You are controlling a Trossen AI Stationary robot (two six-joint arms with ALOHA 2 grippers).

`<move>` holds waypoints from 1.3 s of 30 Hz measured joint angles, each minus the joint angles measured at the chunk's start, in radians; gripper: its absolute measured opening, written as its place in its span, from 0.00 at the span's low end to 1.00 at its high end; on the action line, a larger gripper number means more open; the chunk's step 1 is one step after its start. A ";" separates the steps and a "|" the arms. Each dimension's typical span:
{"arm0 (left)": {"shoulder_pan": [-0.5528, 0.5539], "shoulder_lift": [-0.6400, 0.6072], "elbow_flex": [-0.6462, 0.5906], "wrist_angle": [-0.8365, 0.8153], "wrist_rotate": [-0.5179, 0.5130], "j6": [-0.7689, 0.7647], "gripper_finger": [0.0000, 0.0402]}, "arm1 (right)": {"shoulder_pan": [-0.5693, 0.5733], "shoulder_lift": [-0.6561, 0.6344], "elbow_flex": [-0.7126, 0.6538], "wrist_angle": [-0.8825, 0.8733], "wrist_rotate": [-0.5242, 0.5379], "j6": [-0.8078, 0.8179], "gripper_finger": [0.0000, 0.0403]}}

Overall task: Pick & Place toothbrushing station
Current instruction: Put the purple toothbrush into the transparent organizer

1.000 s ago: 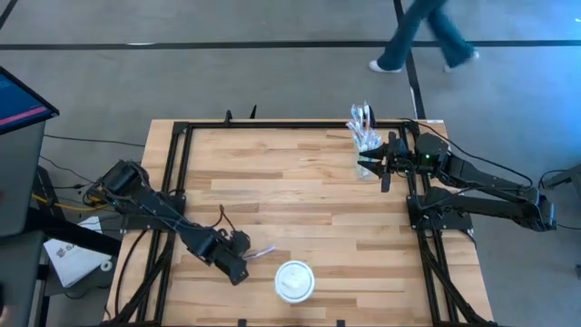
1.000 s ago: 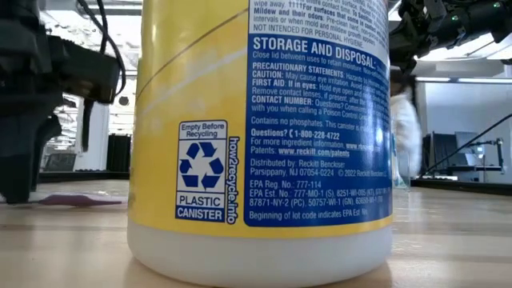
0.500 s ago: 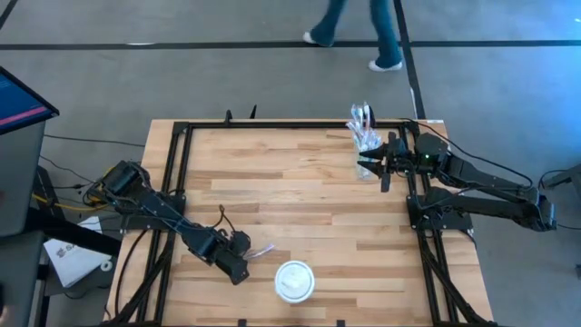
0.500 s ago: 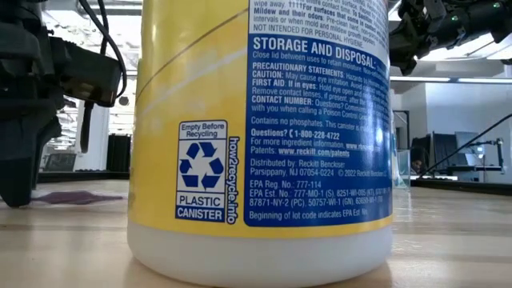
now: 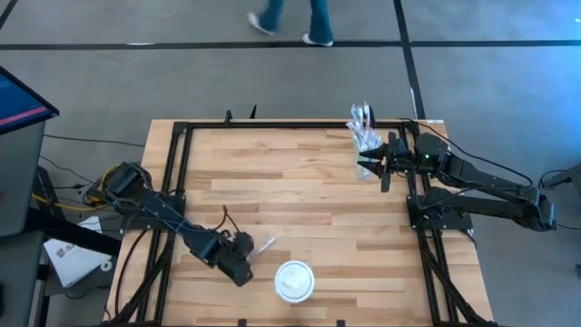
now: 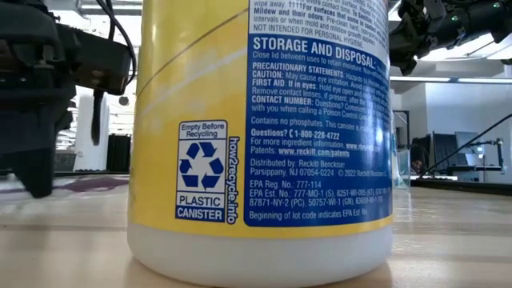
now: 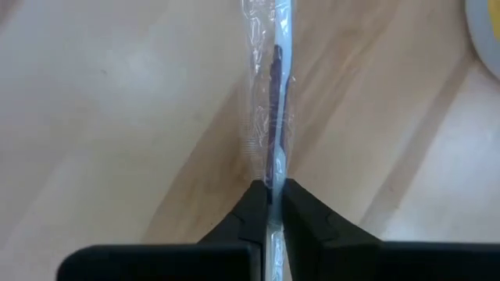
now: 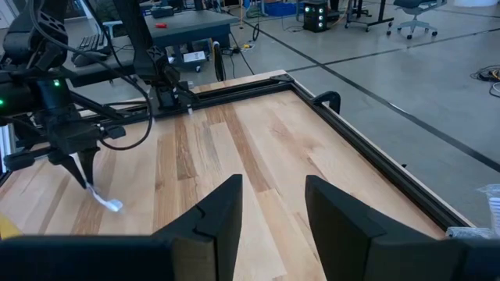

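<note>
Since a second ago, the left gripper [image 5: 249, 261] is shifting slightly nearer the table's front edge and pinching its fingers onto a wrapped toothbrush [image 7: 275, 117], which is lying flat on the wooden table [image 5: 300, 195]. A large yellow canister [image 6: 260, 136] is standing close to the low camera, hiding most of that view. The right gripper [image 5: 370, 164] is waiting with fingers spread beside the clear tumbler [image 5: 365, 138] at the table's far right corner, probably where the brush belongs.

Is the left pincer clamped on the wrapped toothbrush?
Yes, the left pincer is shut on the wrapped toothbrush, pinching it between both dark fingers.
</note>
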 joint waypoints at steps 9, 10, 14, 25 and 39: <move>0.002 -0.019 0.001 -0.011 -0.157 0.004 0.03 | 0.000 0.000 0.000 0.000 -0.004 0.000 0.33; 0.002 -0.030 0.001 -0.015 -0.185 0.005 0.03 | 0.000 0.000 0.000 0.000 -0.005 0.000 0.33; 0.002 -0.080 0.002 -0.007 -0.319 0.040 0.03 | 0.007 0.000 0.000 0.000 -0.007 0.000 0.33; 0.045 -0.215 0.002 0.143 -0.633 0.310 0.03 | 0.068 0.074 0.000 0.079 -0.008 0.000 0.33; 0.291 -0.236 0.002 0.680 -0.482 0.895 0.03 | 0.144 0.131 0.000 0.239 -0.011 0.000 0.33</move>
